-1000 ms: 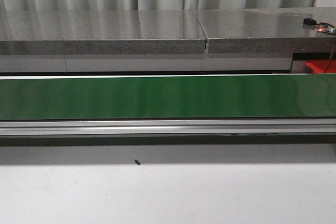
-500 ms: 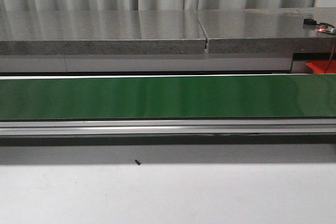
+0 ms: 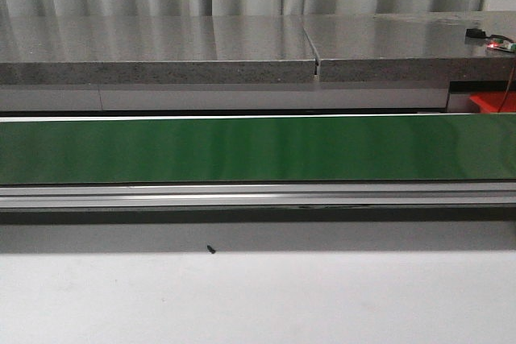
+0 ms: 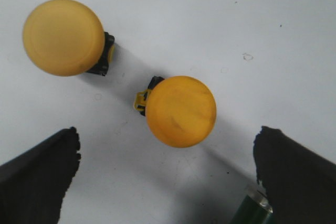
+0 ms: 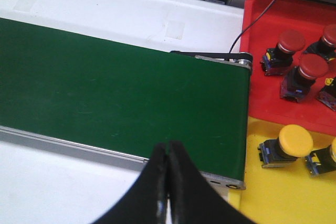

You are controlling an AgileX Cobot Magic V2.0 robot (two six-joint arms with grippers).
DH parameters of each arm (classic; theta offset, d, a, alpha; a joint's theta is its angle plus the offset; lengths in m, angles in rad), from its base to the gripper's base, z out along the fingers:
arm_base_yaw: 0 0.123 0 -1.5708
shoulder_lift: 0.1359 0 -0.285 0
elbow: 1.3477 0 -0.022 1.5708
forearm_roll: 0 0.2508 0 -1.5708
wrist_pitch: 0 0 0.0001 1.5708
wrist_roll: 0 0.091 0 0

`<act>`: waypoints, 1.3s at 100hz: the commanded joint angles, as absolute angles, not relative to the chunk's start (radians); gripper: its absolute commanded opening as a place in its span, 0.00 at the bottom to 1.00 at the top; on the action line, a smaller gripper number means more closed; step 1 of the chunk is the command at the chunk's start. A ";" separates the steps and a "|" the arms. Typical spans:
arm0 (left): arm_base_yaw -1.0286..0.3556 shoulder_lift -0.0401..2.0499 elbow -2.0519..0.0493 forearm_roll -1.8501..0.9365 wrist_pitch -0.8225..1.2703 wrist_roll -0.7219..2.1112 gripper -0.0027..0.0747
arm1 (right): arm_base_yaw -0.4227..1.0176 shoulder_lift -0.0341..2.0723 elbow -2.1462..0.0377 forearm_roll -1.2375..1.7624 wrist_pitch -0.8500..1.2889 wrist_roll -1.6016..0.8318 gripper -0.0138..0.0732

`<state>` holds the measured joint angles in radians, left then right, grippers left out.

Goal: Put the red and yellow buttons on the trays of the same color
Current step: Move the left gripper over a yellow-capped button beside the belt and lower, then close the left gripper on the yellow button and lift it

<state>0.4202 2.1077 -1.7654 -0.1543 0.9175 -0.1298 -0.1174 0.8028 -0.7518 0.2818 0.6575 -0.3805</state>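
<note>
Nearer yellow button point(image 4: 180, 110) is standing upright on the white surface, centred between my left gripper point(image 4: 165, 174) fingers, which I'm holding wide open and empty, straddling it for a grab. A second yellow button point(image 4: 63, 37) is sitting beyond. My right gripper point(image 5: 167, 182) is idling closed and empty over the green belt point(image 5: 115, 93), the red tray point(image 5: 262, 51) and yellow tray point(image 5: 283, 198) lying off to its side.

- Two yellow buttons point(image 4: 181, 111) point(image 4: 63, 38) are seen lying on a white surface.
- Red buttons point(image 5: 290, 43) are held in the red tray point(image 5: 262, 19).
- Yellow buttons point(image 5: 295, 141) are held in the yellow tray point(image 5: 273, 192).
</note>
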 commanded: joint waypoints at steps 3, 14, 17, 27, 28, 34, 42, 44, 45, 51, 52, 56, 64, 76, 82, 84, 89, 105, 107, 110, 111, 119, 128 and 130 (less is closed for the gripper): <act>0.419 2.062 -1.797 -0.175 0.872 -0.130 0.88 | -0.118 0.793 -0.777 0.292 0.603 -0.383 0.08; 0.419 2.064 -1.797 -0.175 0.842 -0.128 0.88 | -0.118 0.793 -0.777 0.292 0.603 -0.383 0.08; 0.419 2.064 -1.797 -0.176 0.837 -0.128 0.88 | -0.118 0.793 -0.777 0.292 0.603 -0.383 0.08; 0.419 2.066 -1.797 -0.176 0.827 -0.126 0.88 | -0.118 0.793 -0.777 0.292 0.603 -0.383 0.08; 0.419 2.068 -1.797 -0.176 0.825 -0.126 0.88 | -0.118 0.793 -0.777 0.292 0.603 -0.383 0.08; 0.419 2.074 -1.797 -0.176 0.825 -0.122 0.88 | -0.118 0.793 -0.777 0.292 0.603 -0.383 0.08; 0.419 2.081 -1.797 -0.176 0.823 -0.122 0.88 | -0.118 0.793 -0.777 0.292 0.603 -0.383 0.08; 0.419 2.085 -1.797 -0.179 0.821 -0.121 0.88 | -0.118 0.793 -0.777 0.292 0.603 -0.383 0.08; 0.419 2.085 -1.797 -0.179 0.821 -0.121 0.88 | -0.118 0.793 -0.777 0.292 0.603 -0.383 0.08; 0.419 2.093 -1.797 -0.186 0.817 -0.110 0.88 | -0.118 0.793 -0.777 0.292 0.603 -0.383 0.08; 0.419 2.095 -1.797 -0.192 0.815 -0.108 0.88 | -0.118 0.793 -0.777 0.292 0.603 -0.383 0.08; 0.419 2.099 -1.797 -0.199 0.815 -0.105 0.88 | -0.118 0.793 -0.777 0.292 0.603 -0.383 0.08; 0.419 2.107 -1.797 -0.204 0.804 -0.105 0.88 | -0.118 0.793 -0.777 0.292 0.603 -0.383 0.08; 0.418 2.117 -1.799 -0.230 0.797 -0.086 0.88 | -0.118 0.793 -0.777 0.292 0.603 -0.383 0.08; 0.418 2.123 -1.800 -0.232 0.797 -0.085 0.88 | -0.118 0.793 -0.777 0.292 0.603 -0.383 0.08; 0.418 2.128 -1.803 -0.232 0.799 -0.085 0.88 | -0.118 0.793 -0.777 0.292 0.603 -0.383 0.08; 0.417 2.133 -1.812 -0.237 0.806 -0.085 0.88 | -0.118 0.793 -0.777 0.292 0.603 -0.383 0.08; 0.417 2.134 -1.817 -0.240 0.796 -0.085 0.87 | -0.118 0.793 -0.777 0.292 0.603 -0.383 0.08; 0.417 2.134 -1.817 -0.240 0.797 -0.085 0.87 | -0.118 0.793 -0.777 0.292 0.603 -0.383 0.08; 0.417 2.134 -1.817 -0.240 0.797 -0.085 0.85 | -0.118 0.793 -0.777 0.292 0.603 -0.383 0.08; 0.417 2.134 -1.817 -0.240 0.797 -0.085 0.85 | -0.118 0.793 -0.777 0.292 0.603 -0.383 0.08; 0.417 2.134 -1.817 -0.240 0.797 -0.085 0.79 | -0.118 0.793 -0.777 0.292 0.603 -0.383 0.08; 0.417 2.134 -1.817 -0.240 0.801 -0.085 0.71 | -0.118 0.793 -0.777 0.292 0.603 -0.383 0.08; 0.417 2.134 -1.817 -0.240 0.801 -0.085 0.70 | -0.118 0.793 -0.777 0.292 0.603 -0.383 0.08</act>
<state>0.4202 2.1948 -1.7859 -0.2190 0.8329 -0.0856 -0.1174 0.8028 -0.7518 0.2818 0.6575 -0.3805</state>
